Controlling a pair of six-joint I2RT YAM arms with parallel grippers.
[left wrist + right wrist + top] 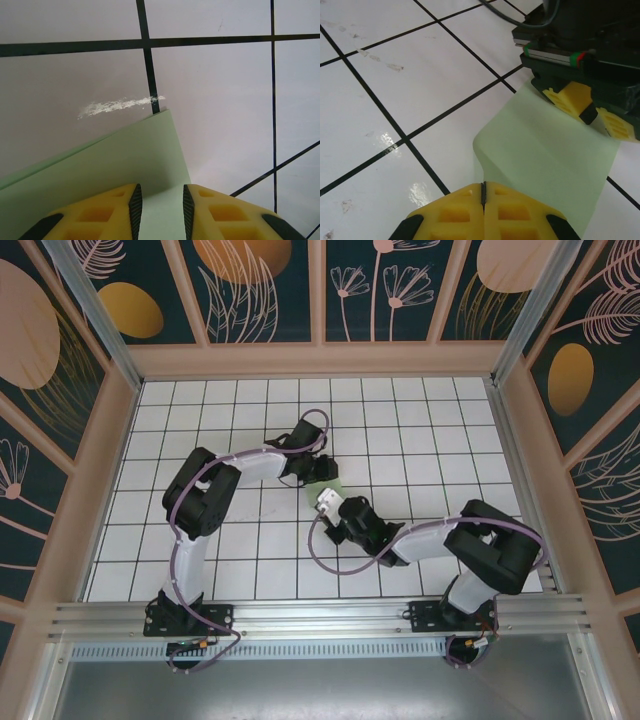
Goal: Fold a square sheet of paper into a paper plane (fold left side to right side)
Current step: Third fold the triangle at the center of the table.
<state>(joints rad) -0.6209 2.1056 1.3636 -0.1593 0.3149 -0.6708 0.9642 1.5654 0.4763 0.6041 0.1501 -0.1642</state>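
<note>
Looking down from the top camera, you find the square sheet of paper (328,488) lying on the desk (230,570) right between your two hands. Only a small pale green patch of it shows there. The left hand (312,472) is at its far-left side and the right hand (326,500) at its near-right side, so both are equally close to it.

From the right wrist camera, the sheet (545,150) runs away from the right hand (483,197) toward the left hand (592,112). This line from one hand to the other is the axis that matters for you. The right hand is fully closed. The near edge of the sheet bends up from the desk into its fingers, so I judge that it pinches this edge.

In the left wrist camera, the left hand (160,207) has its fingers a little apart and grips nothing. The sheet (115,160) passes under the gap, with one corner pointing forward beyond the tips. I cannot tell if the tips press on the paper or stand just over it.

The coming move, I think, belongs to the right hand, which must carry its edge along this same line. The left hand should keep the far side down, otherwise the whole sheet can slide.
</note>
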